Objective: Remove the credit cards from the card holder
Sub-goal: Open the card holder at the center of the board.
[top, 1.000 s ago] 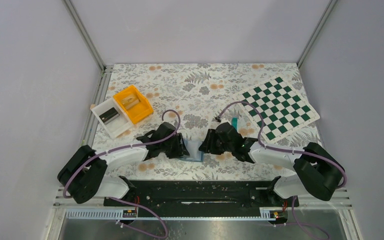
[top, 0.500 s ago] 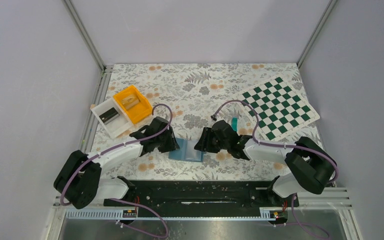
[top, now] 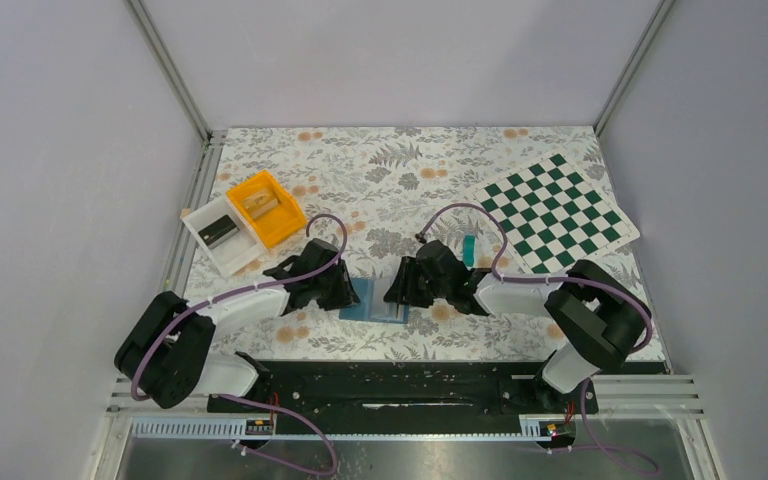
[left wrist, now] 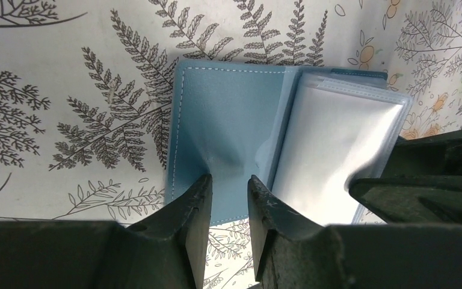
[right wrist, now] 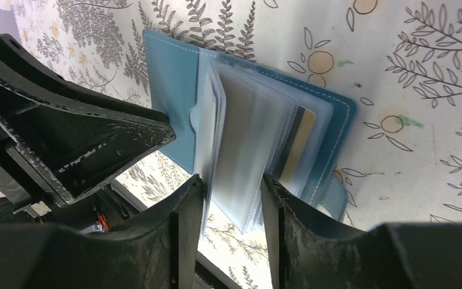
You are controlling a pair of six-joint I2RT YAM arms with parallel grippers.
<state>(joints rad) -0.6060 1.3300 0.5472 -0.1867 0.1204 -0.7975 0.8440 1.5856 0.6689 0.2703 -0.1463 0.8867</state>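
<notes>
On the desk I counted one blue card holder, one green block lying apart from it, two small bins, one orange and one white, one checkered mat, and two robot arms.

top: overhead, far | wrists: close, share card holder

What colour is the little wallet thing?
The card holder is blue-teal with pale stitching, clearest in the left wrist view.
</notes>
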